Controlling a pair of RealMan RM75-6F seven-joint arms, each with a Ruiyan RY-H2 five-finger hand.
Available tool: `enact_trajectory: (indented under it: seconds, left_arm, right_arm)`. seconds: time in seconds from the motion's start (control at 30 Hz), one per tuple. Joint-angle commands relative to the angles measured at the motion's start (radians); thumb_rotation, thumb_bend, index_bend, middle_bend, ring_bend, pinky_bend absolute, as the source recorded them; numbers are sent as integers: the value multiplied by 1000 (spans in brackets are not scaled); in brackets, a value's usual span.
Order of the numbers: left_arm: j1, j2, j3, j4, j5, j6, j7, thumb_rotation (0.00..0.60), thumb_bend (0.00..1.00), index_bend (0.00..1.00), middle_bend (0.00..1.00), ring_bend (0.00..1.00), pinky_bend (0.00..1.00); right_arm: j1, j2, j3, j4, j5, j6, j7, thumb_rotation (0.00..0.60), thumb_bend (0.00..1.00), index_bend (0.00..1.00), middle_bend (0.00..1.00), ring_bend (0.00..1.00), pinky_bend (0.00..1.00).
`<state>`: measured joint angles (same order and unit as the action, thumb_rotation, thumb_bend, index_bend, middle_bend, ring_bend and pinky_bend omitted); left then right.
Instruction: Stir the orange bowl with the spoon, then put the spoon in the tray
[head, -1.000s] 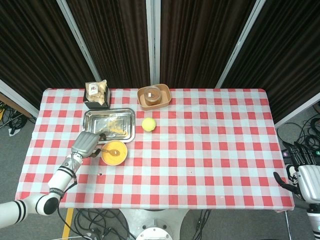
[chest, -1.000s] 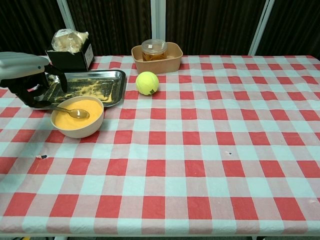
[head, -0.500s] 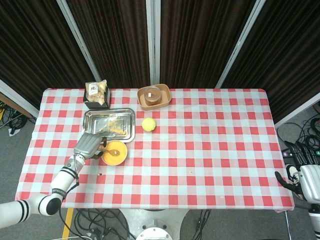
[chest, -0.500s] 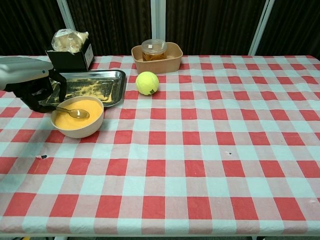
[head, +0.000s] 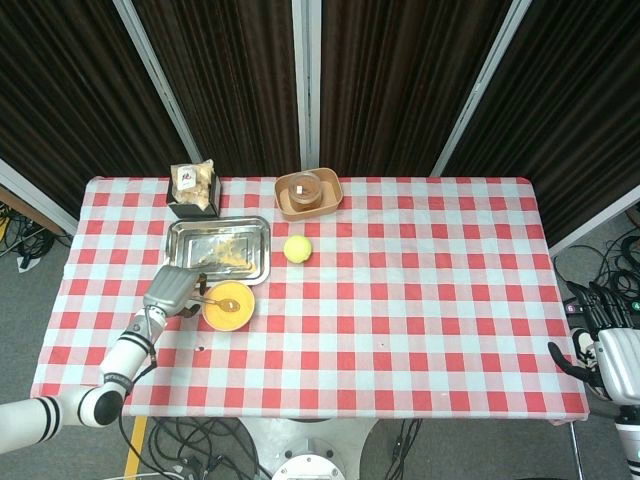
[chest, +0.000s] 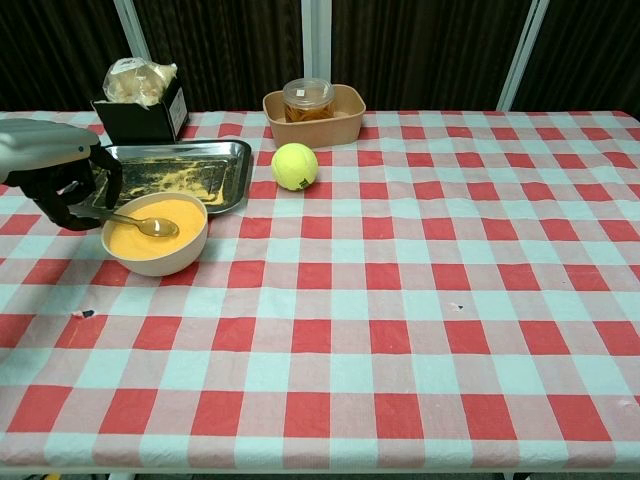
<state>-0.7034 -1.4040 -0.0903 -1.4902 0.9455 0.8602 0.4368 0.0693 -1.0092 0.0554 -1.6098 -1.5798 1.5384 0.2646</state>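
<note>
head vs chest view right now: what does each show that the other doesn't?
Head view only: the right hand off the table's right edge, holding nothing, plus the left forearm and the floor cables. Chest view only: a side-on look at the spoon bowl resting on the orange contents. Both: left hand holding the spoon handle at the orange bowl, tray, tennis ball, jar.

A bench (head: 420, 300) under a red-and-white checked cloth (chest: 420, 330) stands before dark ribbed curtains (head: 390, 90) split by pale slanted posts (head: 305, 80), with grey floor (head: 30, 320) and loose cables (head: 25, 245) at its sides.
</note>
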Motion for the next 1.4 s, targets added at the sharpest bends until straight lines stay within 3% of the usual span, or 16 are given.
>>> enact_trajectory:
  seconds: [0.03,0.9,1.13,1.4]
  left_arm:
    - [-4,-3,0,6,-3,-4,-5,600,324,568,910,901,965]
    - [-13,-1,14,20,1,-3,-40,600,382,615,913,903,964]
    - [0,0,18,4,58,88,3,600,389,627,918,905,965]
    - [19,-53,29,62,156,211,79,600,391,651,924,906,968]
  right_arm:
    - [-1,1,0,-1,0,1,0,600,243,0,116,0,0]
    - [-5,-1,-1,-5,2,4,-8,600,243,0,116,0,0]
    - [-4,-2,0,-8,-2,6,-12,600,243,0,116,0,0]
    - [-9,-2,-1,-5,-6,17,-7,600,243,0,116,0,0]
